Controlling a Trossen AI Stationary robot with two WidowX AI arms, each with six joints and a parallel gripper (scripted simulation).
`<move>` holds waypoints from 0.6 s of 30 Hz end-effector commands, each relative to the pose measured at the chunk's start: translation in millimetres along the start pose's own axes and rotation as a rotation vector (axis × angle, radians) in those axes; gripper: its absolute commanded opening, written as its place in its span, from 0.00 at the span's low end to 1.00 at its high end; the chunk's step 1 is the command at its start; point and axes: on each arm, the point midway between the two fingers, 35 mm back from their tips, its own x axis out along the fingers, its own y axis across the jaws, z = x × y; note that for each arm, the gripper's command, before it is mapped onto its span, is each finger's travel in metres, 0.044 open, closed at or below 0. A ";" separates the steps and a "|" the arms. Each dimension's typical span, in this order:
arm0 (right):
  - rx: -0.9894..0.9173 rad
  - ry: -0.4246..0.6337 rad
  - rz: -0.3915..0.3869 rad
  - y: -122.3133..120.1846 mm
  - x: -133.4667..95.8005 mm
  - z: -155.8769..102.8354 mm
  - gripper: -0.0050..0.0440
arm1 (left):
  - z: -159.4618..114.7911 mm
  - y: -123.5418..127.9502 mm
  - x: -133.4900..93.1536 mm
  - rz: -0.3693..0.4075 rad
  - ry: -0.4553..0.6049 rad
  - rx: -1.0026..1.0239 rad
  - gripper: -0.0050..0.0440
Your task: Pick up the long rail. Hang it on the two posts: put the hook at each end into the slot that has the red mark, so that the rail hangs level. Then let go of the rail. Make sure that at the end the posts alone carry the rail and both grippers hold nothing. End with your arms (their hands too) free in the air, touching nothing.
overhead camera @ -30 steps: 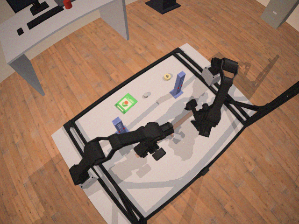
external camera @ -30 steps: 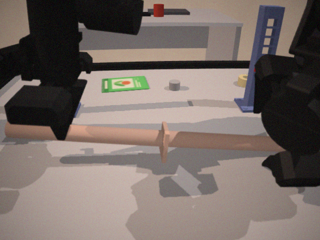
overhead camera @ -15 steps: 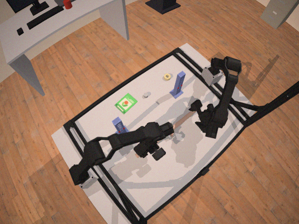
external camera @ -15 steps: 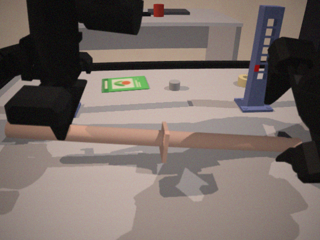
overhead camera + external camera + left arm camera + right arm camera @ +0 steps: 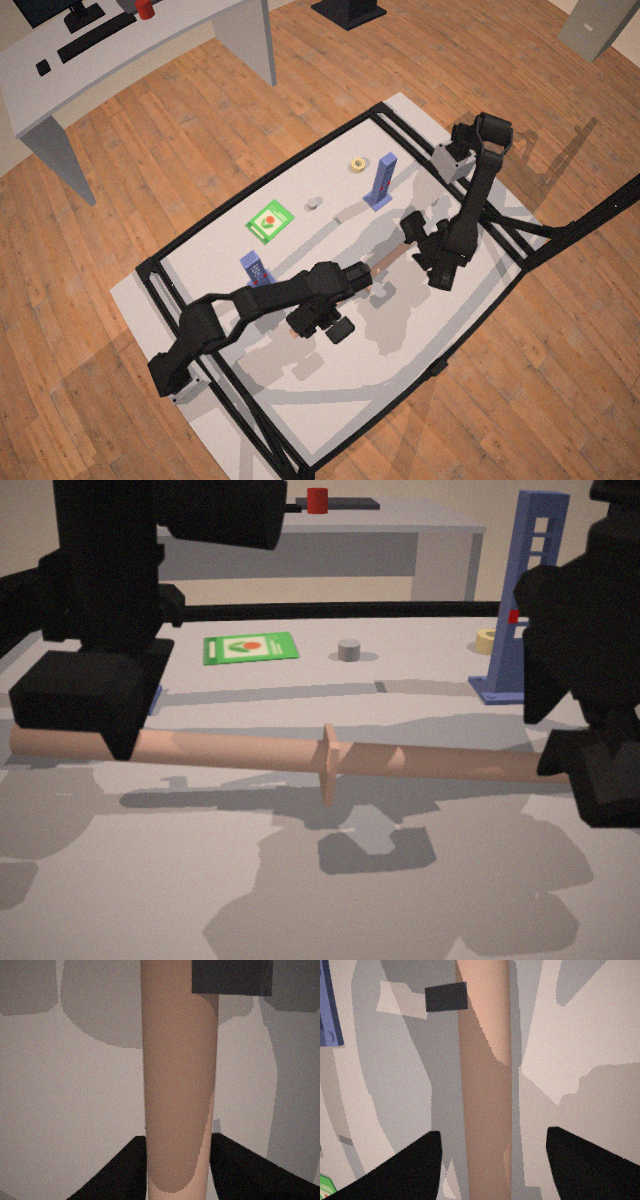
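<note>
The long tan rail (image 5: 388, 259) (image 5: 232, 751) (image 5: 177, 1085) (image 5: 485, 1085) hangs a little above the table, with a flat collar (image 5: 329, 764) at its middle. My left gripper (image 5: 312, 324) (image 5: 121, 738) (image 5: 177, 1144) is shut on the rail near one end. My right gripper (image 5: 419, 246) (image 5: 563, 774) (image 5: 494, 1140) straddles the other end, its fingers half closed with a gap on each side of the rail. Two blue slotted posts stand behind: the tall far post (image 5: 383, 178) (image 5: 532, 583) with a red mark (image 5: 512, 616), and the near post (image 5: 255, 268), partly hidden by my left arm.
A green card (image 5: 269, 221) (image 5: 249, 647), a small grey cylinder (image 5: 312, 203) (image 5: 348, 649) and a yellow ring (image 5: 357, 163) (image 5: 485, 641) lie at the back of the table. A black frame (image 5: 268, 178) borders the table. A grey desk stands beyond.
</note>
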 end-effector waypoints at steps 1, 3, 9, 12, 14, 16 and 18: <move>-0.001 -0.006 -0.050 3.1 0.9 0.6 0.43 | -1.2 0.0 -0.4 0.000 0.005 -0.003 0.10; 0.000 -0.011 -0.089 5.4 3.2 0.3 0.43 | -1.2 -0.1 -0.3 -0.001 0.005 -0.004 0.10; 0.001 -0.012 -0.209 12.1 8.8 -1.0 0.43 | -1.1 -0.2 -0.2 -0.001 0.004 -0.005 0.10; 0.000 -0.005 -0.268 15.5 10.8 -1.8 0.43 | -1.0 -0.3 -0.1 -0.001 0.004 -0.006 0.10; -0.002 0.002 -0.307 17.8 11.8 -2.3 0.43 | -1.0 -0.4 -0.1 -0.001 0.004 -0.006 0.10; -0.003 0.006 -0.327 19.0 12.3 -2.6 0.43 | -1.0 -0.4 -0.1 -0.001 0.004 -0.006 0.10; -0.004 0.012 -0.346 20.2 12.6 -2.9 0.43 | -1.0 -0.4 -0.1 -0.002 0.004 -0.007 0.10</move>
